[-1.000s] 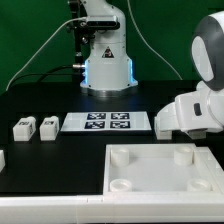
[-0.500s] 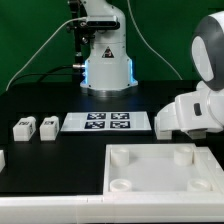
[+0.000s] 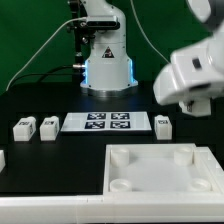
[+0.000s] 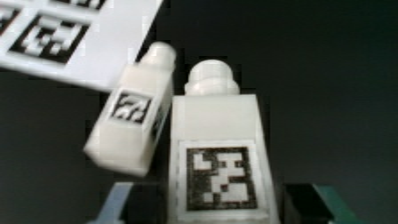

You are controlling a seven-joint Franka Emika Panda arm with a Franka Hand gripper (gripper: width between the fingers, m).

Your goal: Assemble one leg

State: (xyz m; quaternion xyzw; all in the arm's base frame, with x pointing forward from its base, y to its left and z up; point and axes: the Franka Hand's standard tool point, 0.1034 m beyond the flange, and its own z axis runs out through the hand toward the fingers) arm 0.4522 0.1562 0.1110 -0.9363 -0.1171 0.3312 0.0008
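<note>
The leg (image 4: 217,150) is held above the dark surface (image 3: 60,105), just past the marker board (image 3: 107,122) on the exterior view's right. The jaws are closed on it, one on each side. A second leg (image 4: 134,115) lies askew below it, off to one side.

The grip is the likely trouble. The leg could sit skewed in the jaws, so its peg would meet a socket crooked.

The exterior view shows both legs there, one of them under the blurred arm (image 3: 190,75).

The panel (image 3: 150,172) has round corner sockets (image 3: 120,156); those visible hold nothing.
</note>
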